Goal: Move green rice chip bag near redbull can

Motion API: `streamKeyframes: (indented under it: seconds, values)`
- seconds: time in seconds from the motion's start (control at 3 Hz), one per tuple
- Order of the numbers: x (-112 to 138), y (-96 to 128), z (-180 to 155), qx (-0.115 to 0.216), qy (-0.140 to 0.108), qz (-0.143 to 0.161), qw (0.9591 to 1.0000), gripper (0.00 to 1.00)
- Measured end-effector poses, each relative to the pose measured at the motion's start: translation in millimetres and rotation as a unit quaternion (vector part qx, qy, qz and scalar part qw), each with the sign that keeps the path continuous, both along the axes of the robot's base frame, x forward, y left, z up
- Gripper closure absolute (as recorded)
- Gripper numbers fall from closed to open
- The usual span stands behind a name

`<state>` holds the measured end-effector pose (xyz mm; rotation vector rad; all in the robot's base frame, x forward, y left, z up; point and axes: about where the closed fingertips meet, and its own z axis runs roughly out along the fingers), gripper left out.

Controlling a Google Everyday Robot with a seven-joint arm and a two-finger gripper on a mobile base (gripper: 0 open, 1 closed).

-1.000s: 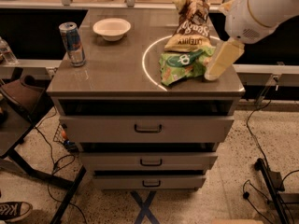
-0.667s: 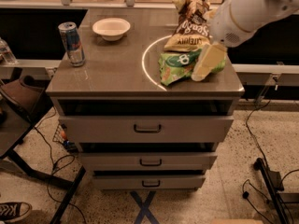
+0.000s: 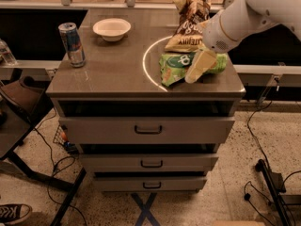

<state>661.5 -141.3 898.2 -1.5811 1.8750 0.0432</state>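
The green rice chip bag lies flat on the right part of the cabinet top, its middle partly covered by my gripper. The redbull can stands upright near the top's left edge, far from the bag. My gripper comes down from the white arm at the upper right and rests over the middle of the green bag, its pale finger pointing toward the front edge.
A brown-and-tan chip bag leans just behind the green bag. A white shallow bowl sits at the back left. The grey cabinet top sits over three drawers. A chair and cables stand on the floor at left.
My gripper has moved left from the green bag's right edge to over its middle. The bag, the can and the bowl have not moved.
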Motion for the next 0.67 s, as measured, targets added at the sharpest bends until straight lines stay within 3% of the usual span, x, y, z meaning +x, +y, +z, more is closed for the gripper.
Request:
streamKeyframes:
  seconds: [0.33, 0.67]
  values:
    - [18.5, 6.0, -14.7, 0.012, 0.006, 0.004, 0.9999, 0.18]
    - [19.2, 7.4, -16.9, 0.012, 0.008, 0.005, 0.9999, 0.42]
